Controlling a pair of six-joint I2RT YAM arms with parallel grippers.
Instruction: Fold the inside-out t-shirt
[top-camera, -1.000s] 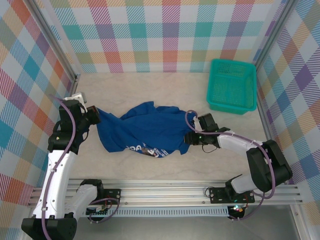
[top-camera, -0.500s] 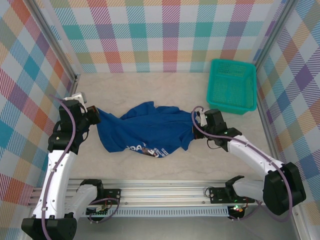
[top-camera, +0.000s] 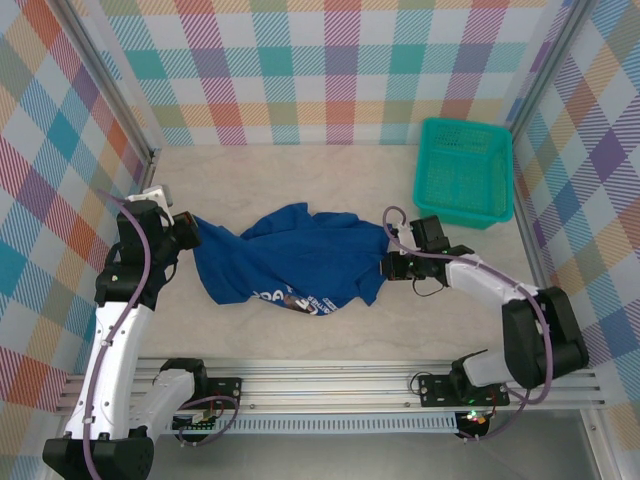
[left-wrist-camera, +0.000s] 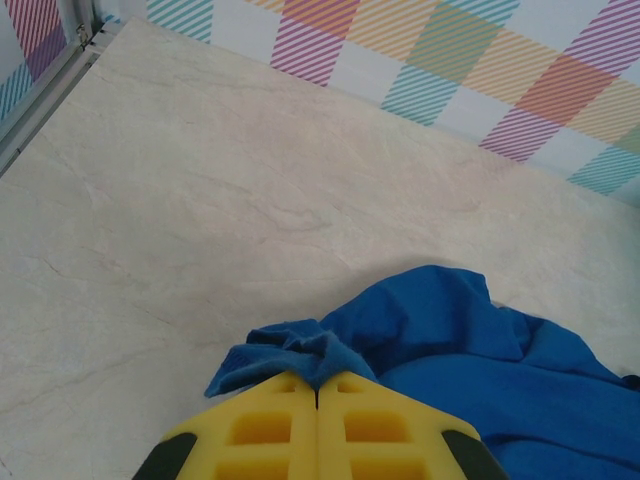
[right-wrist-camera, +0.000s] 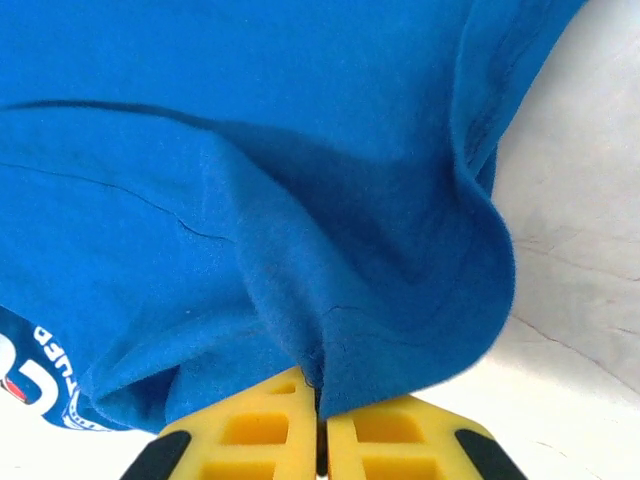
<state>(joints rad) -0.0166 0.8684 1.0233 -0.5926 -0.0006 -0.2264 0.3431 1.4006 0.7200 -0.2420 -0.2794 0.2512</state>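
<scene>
Pale marble-look table (top-camera: 300, 180), plaid walls. Item: inside-out t-shirt (top-camera: 300, 260), royal blue, crumpled, mid-table between both arms, white print (top-camera: 300, 300) at near hem. Left gripper (left-wrist-camera: 317, 388): jaws closed, pinching shirt's left edge. Right gripper (right-wrist-camera: 320, 392): jaws closed, pinching a fold at shirt's right edge. Teal basket (top-camera: 463, 216): far right corner, apart from shirt

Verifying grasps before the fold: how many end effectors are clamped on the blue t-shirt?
2. The left end effector pinches the t-shirt at its left tip, near the left wall. The right end effector pinches its right edge, mid-table.
</scene>
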